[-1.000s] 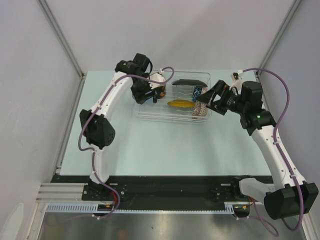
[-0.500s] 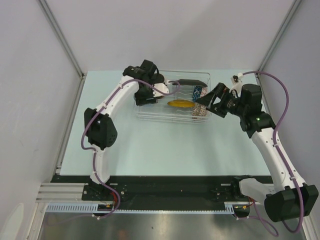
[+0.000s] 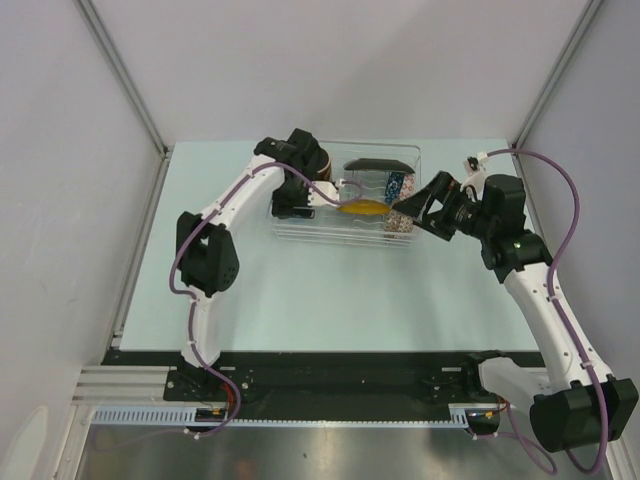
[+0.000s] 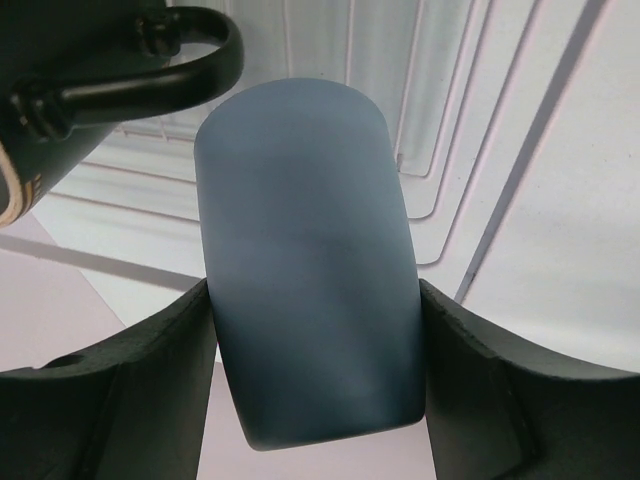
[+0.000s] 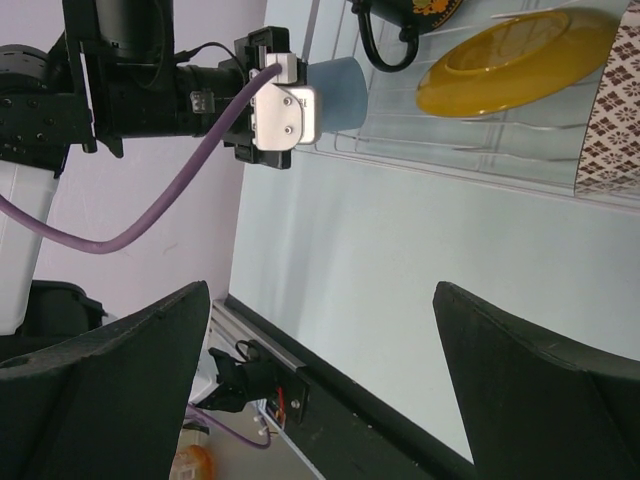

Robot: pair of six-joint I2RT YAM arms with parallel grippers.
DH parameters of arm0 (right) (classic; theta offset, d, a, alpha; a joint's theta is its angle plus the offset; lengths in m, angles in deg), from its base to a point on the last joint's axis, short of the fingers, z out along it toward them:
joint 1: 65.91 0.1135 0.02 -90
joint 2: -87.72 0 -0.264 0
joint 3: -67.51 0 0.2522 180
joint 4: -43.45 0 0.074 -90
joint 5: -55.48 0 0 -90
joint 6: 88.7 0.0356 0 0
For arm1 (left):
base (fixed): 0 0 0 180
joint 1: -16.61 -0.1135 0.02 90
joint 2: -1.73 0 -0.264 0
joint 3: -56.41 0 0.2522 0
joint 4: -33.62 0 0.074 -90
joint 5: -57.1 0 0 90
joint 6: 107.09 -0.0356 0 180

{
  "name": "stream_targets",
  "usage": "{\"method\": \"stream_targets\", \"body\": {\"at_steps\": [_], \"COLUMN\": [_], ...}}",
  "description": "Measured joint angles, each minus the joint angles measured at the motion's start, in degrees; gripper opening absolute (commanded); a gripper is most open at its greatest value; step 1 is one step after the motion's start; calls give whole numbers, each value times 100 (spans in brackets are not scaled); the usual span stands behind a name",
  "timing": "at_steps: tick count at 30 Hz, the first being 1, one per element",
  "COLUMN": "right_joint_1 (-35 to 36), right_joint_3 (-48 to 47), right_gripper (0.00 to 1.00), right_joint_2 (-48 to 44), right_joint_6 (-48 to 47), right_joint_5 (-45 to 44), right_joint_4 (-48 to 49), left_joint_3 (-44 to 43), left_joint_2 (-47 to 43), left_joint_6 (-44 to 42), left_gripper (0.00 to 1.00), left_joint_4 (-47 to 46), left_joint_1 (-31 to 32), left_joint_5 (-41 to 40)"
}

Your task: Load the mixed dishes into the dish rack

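Nearest, a black mounting rail [image 3: 340,375] is bolted along the table edge. From it two white, smooth-shelled arms with black joints are raised, the left arm [image 3: 228,195] and the right arm [image 3: 545,310]. A glossy purple cable [image 5: 110,244] is run along each.

The right gripper [image 3: 410,207] is held just beside the right end of the dish rack [image 3: 330,236], with its matte black jaws spread wide and nothing between them. The rack is a clear plastic rectangular basket with thin ribbed dividers and raised sides.

At its right end the small patterned bowl [image 3: 403,224], white with a dark diamond print, is stood on edge. Beside it the round yellow plate [image 3: 360,208], glossy, is leaned on the ribs. Farther back the blue mosaic bowl [image 3: 396,184] and the black square plate [image 3: 372,165] are stood.

At the left end a dark handled cup [image 5: 410,18] is set in the rack. Next to it the light blue cup [image 4: 310,250], matte, smooth and rounded, is clamped by its sides between the black fingers of the left gripper [image 4: 315,295], above the ribbed floor. Whether the cup touches that floor cannot be told.

The table [image 3: 300,300] is a flat, matte, pale mint surface. It is enclosed by plain pale grey wall panels [image 3: 350,70], which are joined by slanted metal posts [image 3: 125,80].
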Motion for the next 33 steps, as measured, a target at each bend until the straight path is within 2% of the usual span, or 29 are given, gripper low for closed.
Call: {"method": "stream_targets", "body": {"at_steps": [11, 19, 26, 29, 30, 32, 33], "right_joint_1": [-28, -55, -59, -59, -59, -59, -59], "right_joint_3": [142, 282, 350, 396, 409, 437, 450], "right_gripper": [100, 100, 100, 100, 100, 100, 100], "right_joint_2": [0, 0, -15, -20, -20, -22, -22], "right_joint_6": [81, 162, 181, 181, 184, 188, 197], "right_joint_5": [-20, -20, -20, -7, 0, 17, 31], "right_joint_4": [39, 107, 166, 179, 190, 225, 240], "left_joint_3": [286, 284, 28, 28, 28, 28, 28], "left_joint_2": [2, 195, 601, 603, 603, 603, 603], "left_joint_6": [-970, -1272, -1300, -1296, -1290, -1266, -1255], "left_gripper": [0, 2, 18, 28, 36, 42, 61], "left_joint_4": [173, 125, -31, -59, -72, -90, -103], "left_joint_1": [11, 17, 35, 55, 68, 83, 92], "left_joint_5": [44, -74, -101, -87, -87, -81, -70]}}
